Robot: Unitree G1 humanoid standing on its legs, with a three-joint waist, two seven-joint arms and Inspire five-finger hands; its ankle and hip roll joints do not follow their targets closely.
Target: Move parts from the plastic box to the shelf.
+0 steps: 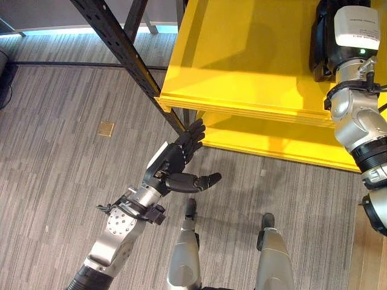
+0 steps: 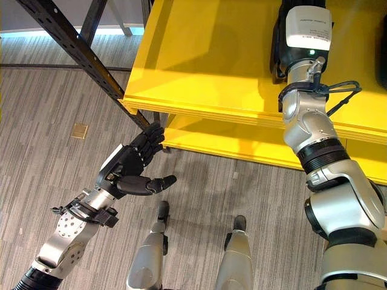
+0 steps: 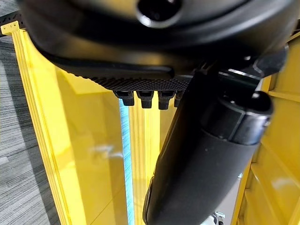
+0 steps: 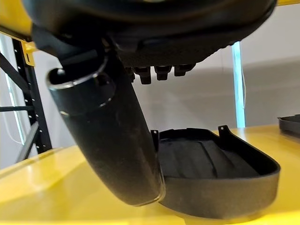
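Part (image 4: 220, 180) lies on the yellow shelf (image 1: 254, 66) below the right hand (image 1: 329, 42), fingers straight; a careless withdrawal could drag it off. Left hand (image 1: 181, 158) relaxed, empty.

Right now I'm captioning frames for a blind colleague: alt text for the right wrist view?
A black plastic part lies on the yellow shelf just past the robot's right hand, whose thumb crosses in front of it. A grey wall stands behind.
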